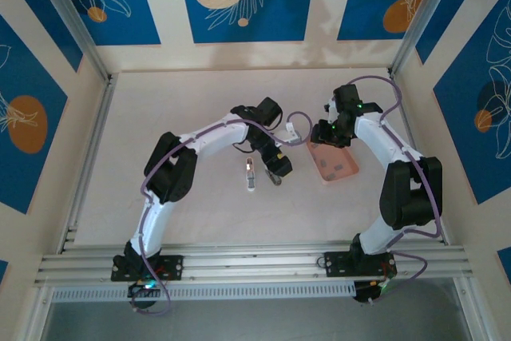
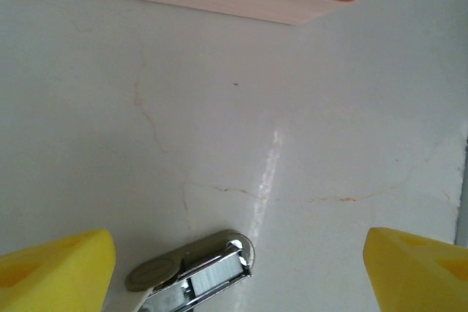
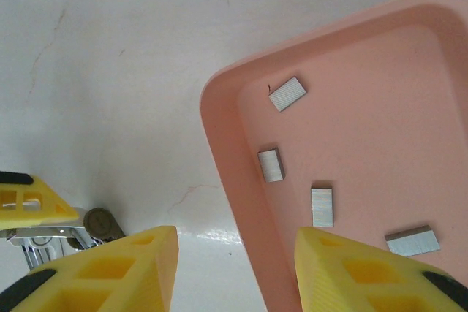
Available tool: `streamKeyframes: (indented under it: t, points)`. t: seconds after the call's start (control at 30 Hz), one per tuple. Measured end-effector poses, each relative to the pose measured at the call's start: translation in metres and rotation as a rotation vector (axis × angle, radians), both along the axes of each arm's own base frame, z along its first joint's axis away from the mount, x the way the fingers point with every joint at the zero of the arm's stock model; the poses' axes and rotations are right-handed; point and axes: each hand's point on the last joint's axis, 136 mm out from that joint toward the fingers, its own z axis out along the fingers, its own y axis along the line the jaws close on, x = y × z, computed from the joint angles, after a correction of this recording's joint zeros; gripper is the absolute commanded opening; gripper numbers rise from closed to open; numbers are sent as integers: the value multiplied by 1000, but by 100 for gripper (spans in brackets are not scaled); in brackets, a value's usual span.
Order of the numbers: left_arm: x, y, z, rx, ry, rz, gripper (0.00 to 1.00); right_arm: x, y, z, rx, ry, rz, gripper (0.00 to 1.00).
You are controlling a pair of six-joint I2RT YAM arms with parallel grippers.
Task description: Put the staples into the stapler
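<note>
White table point(image 3: 146, 71), staples point(image 3: 270, 164) by right gripper point(image 3: 232, 246)

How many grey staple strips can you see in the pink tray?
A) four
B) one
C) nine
A: the right wrist view shows four staple strips lying apart from each other on the floor of the tray.
</note>
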Motion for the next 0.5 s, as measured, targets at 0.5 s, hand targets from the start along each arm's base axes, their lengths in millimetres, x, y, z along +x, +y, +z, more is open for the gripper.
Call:
streamKeyframes:
  t: [0.5]
  points:
    - [29, 24, -2, 106, -11, 178, 87, -1, 2, -1, 4, 3, 4, 46]
